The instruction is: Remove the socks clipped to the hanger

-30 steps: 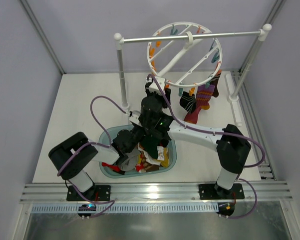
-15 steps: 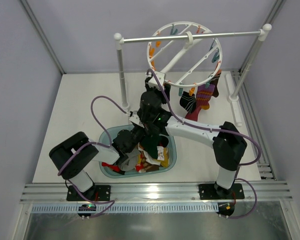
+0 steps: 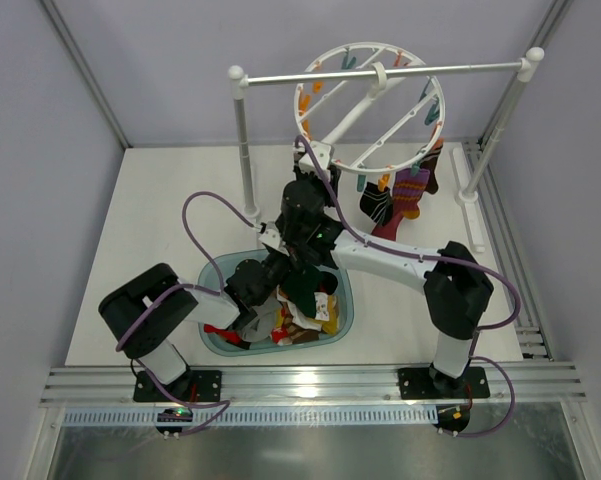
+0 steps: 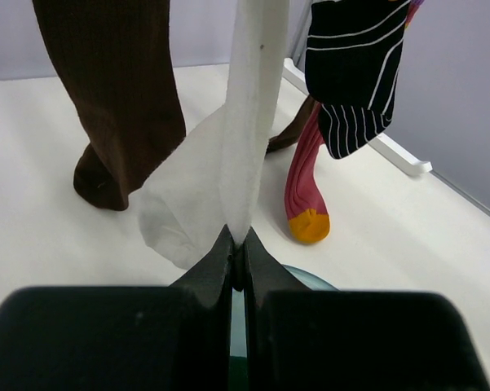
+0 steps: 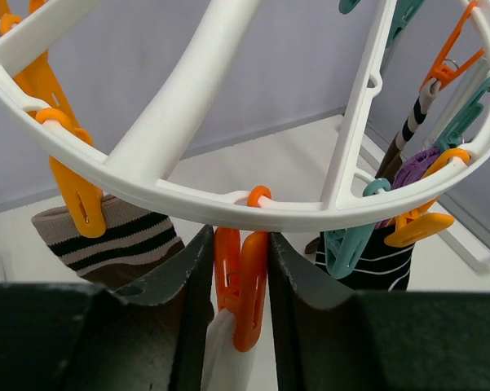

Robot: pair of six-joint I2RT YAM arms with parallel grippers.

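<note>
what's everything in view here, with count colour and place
hanger: one, white ring with crossbars, hung on the rail stand
clips: many, orange and teal, around the hanger's rim
rail stand: one, white posts and metal bar, far side of the table
dark brown sock: one, hanging, left
white sock: one, hanging, middle
black sock: one, thin white stripes, hanging, right
red sock: one, orange toe, behind the black sock
basin: one, teal, near middle of table, holds loose socks
table: one, white
left pincer: black, shut on the white sock
right pincer: black, shut on an orange clip
</note>
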